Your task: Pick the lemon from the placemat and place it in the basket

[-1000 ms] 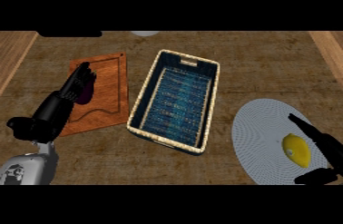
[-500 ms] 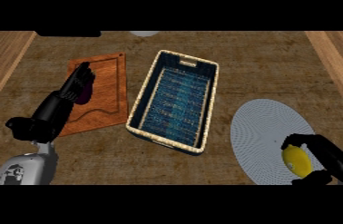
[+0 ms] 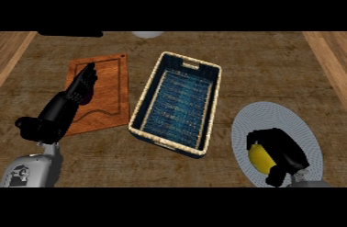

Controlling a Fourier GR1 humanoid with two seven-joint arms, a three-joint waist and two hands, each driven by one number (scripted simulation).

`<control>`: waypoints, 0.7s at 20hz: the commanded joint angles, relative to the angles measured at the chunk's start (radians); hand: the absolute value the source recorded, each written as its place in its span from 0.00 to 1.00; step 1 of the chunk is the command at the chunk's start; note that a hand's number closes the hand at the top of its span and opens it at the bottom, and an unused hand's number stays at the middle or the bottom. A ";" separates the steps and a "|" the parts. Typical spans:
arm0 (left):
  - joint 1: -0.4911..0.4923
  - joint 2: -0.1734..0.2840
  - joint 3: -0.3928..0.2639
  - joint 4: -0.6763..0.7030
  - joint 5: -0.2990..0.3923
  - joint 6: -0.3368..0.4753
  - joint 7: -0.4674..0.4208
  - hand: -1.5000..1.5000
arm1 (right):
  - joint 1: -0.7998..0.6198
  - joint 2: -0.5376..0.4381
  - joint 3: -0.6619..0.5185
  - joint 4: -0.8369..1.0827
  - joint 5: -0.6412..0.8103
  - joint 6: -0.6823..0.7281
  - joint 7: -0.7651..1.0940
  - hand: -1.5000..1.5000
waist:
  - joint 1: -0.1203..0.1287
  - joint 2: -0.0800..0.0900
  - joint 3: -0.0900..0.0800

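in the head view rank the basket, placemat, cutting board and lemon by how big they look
1. basket, largest
2. and 3. placemat and cutting board: look close in size; the right robot hand and the left robot hand cover parts, so unranked
4. lemon, smallest, partly hidden

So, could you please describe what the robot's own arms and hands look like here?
Both hands are glossy black: the left hand is long and slender with dark fingers, the right hand bulkier and rounded. The left forearm is a light grey shell with a round dark marking. No cables show.
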 commanded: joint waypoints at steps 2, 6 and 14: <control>-0.001 0.001 -0.014 0.002 -0.004 -0.012 -0.001 0.50 | -0.002 0.210 0.185 -0.064 0.104 -0.016 0.237 1.00 | 0.026 0.002 0.033; -0.008 -0.004 -0.014 0.010 -0.002 -0.009 0.001 0.50 | -0.011 0.215 0.338 -0.138 0.096 -0.047 0.438 1.00 | 0.028 0.003 0.040; -0.010 -0.019 -0.023 0.015 -0.013 0.005 -0.005 0.50 | 0.012 0.218 0.661 -0.344 -0.154 -0.315 0.749 1.00 | 0.032 0.003 0.050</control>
